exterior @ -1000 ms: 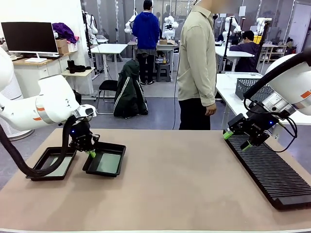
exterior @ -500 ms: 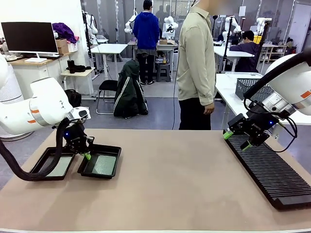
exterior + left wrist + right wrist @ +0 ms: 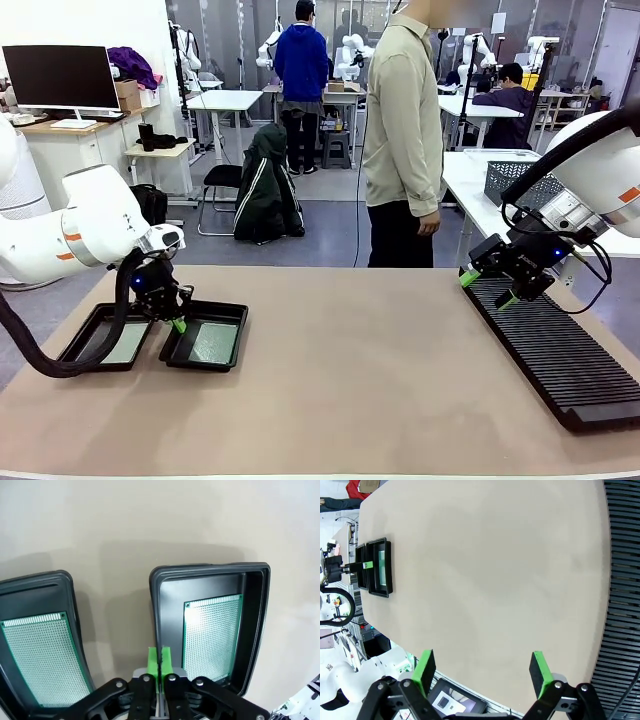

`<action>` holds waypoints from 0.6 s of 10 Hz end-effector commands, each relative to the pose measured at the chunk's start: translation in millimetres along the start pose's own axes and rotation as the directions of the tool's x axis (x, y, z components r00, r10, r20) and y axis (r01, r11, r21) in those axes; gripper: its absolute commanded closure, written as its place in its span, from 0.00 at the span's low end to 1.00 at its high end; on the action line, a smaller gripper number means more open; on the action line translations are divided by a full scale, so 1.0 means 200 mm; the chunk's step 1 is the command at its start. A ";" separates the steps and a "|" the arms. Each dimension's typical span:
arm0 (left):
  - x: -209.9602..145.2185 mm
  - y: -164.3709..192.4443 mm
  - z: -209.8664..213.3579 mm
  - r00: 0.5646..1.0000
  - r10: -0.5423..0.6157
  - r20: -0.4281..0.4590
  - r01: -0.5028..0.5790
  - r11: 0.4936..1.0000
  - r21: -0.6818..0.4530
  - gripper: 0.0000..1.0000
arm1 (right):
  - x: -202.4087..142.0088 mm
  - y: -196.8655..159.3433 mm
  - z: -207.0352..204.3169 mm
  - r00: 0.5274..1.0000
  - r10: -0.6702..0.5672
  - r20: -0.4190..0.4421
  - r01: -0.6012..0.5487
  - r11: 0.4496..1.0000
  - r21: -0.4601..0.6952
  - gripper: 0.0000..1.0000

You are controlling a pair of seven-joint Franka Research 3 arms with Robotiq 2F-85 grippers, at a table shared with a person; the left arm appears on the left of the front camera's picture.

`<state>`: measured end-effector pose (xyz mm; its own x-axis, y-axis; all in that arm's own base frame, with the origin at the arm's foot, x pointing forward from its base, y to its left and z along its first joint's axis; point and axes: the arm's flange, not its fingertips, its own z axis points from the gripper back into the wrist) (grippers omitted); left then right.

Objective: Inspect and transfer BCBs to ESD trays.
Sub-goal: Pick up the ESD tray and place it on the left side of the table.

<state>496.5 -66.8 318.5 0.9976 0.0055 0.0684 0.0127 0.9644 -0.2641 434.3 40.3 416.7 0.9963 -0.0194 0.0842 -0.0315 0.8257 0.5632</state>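
Two black ESD trays sit side by side at the table's left, the left tray and the right tray. A green BCB lies flat in each: one in the left, one in the right. My left gripper is shut on the right tray's near-left rim. In the left wrist view its gripper pinches that tray's wall, with one BCB beyond it and the other BCB in the neighbouring tray. My right gripper hangs open and holds nothing over the rack's far end;.
A long black slotted rack runs along the table's right side. A person stands at the far edge, hands down. A grey mesh basket sits on a white table behind the rack. Bare tan tabletop spans the middle.
My left gripper has slid the right tray leftward, closer to the left tray. The right arm has not moved.
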 end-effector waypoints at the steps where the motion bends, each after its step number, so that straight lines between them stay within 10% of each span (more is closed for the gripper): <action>1: -0.01 -0.04 -0.03 1.000 0.024 0.014 -0.024 0.999 0.037 0.97 | 0.01 0.01 -0.01 1.000 -0.019 0.006 0.020 1.000 -0.006 0.00; 6: 0.00 -0.06 -0.07 0.999 0.043 0.013 -0.044 0.996 0.082 0.97 | 0.01 0.01 -0.01 1.000 -0.019 0.006 0.020 1.000 -0.006 0.00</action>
<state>497.6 -79.2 308.5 0.9977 0.0364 0.0574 -0.0236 0.9776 -0.2090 434.3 40.3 416.7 0.9963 -0.0194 0.0842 -0.0316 0.8257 0.5632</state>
